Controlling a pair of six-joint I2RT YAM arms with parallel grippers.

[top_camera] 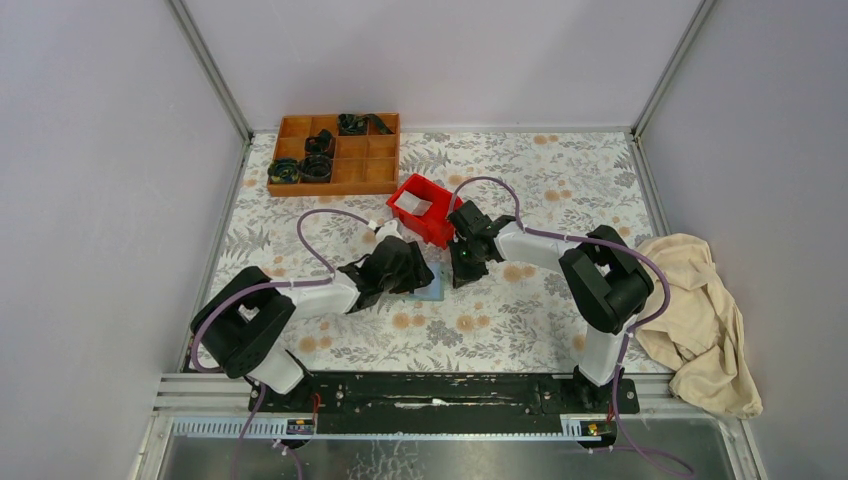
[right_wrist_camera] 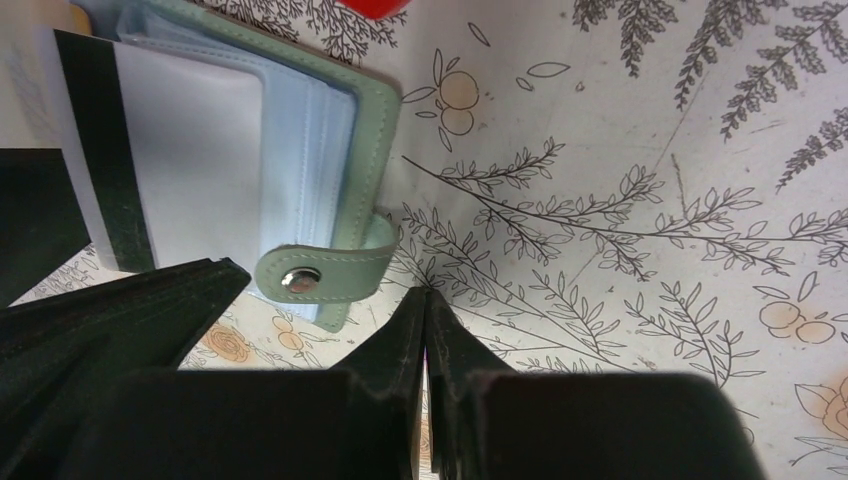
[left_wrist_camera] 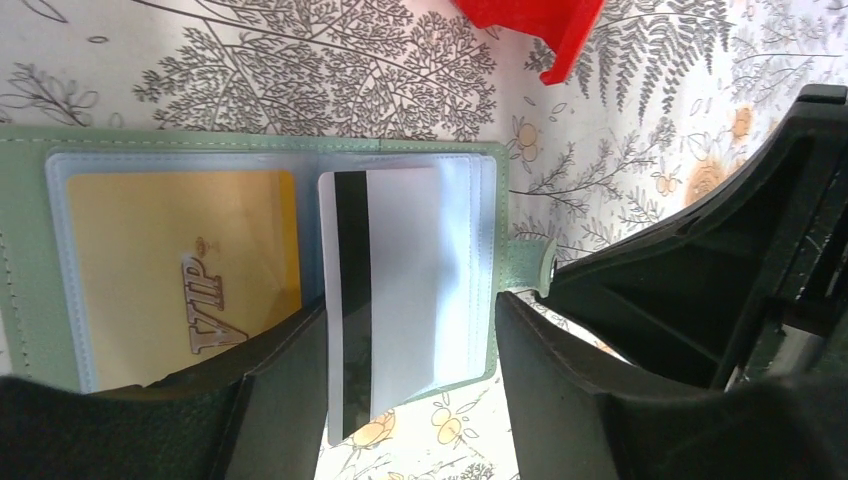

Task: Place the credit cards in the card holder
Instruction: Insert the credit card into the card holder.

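Over the card holder (left_wrist_camera: pixel 250 138), left gripper (left_wrist_camera: pixel 405 330) spread astride protruding whitish card (left_wrist_camera: pixel 400 250), right gripper (right_wrist_camera: pixel 425 300) pressed together, empty; we'd push squarely.

Your sage-green card holder (left_wrist_camera: pixel 25 250) lay open flat on the table (left_wrist_camera: pixel 650 150), a yellow VIP card (left_wrist_camera: pixel 180 260) tucked inside one clear pocket, a white black-striped card (left_wrist_camera: pixel 400 270) sticking partway out of the neighbouring one.

Card holder (top_camera: pixel 433 290) mostly hidden beneath left gripper (top_camera: pixel 420 275) from above. Left wrist view: lower corner of yellow VIP card (left_wrist_camera: pixel 180 250) covered; red bin (left_wrist_camera: pixel 530 20) cut by top edge.
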